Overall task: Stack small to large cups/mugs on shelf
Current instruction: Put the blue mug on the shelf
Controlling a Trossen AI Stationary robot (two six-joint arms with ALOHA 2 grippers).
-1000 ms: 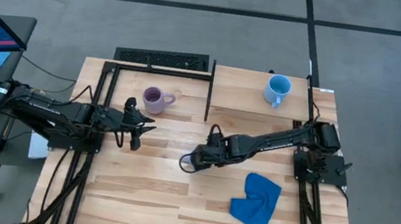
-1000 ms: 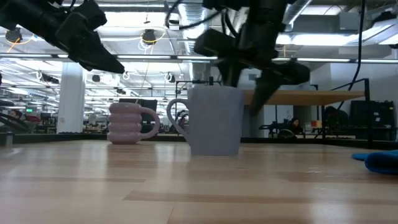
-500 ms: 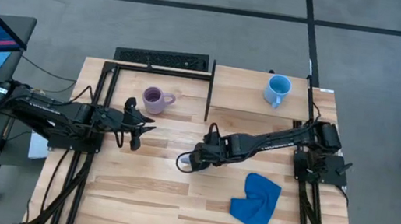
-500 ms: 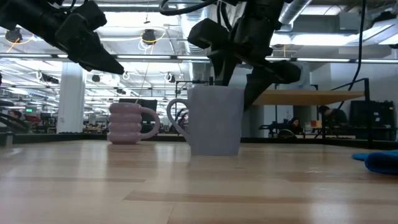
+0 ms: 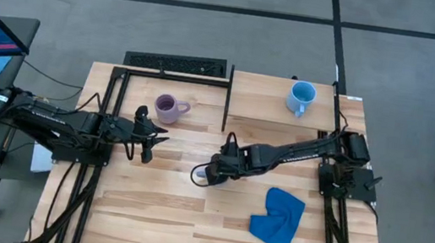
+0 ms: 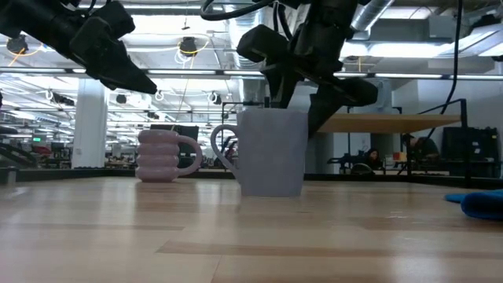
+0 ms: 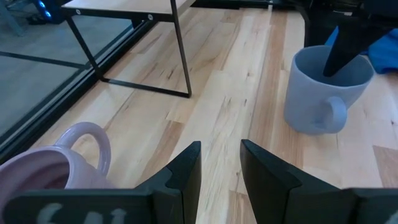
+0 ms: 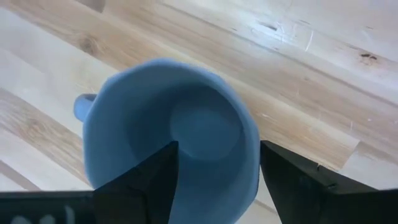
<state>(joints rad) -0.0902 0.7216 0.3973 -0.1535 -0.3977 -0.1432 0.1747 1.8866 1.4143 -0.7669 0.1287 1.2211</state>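
Free room/obstacles, tabletop [image 5: 154, 206]:
- Front planks lying open betw. arms; only blue cloth [image 5: 278, 216] sitting front-right.
- Grey-blue mug [image 6: 271, 152] w/ right gripper [image 5: 212, 174] straddling its rim, blocking mid-table.
- Lilac mug [image 5: 169, 109] standing just beside left gripper [image 5: 149, 139], back-left.
- Shelf [image 5: 259, 98]: sky-blue mug [image 5: 300, 97] occupying right part; left part lying bare.

no readable text, labels, brands, numbers or signs

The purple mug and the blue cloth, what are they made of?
The lilac purple mug looks like glazed ceramic: smooth, ribbed rounded sides with a faint sheen. The blue cloth looks like soft fabric, since it lies crumpled in folds; which fabric can't be told.
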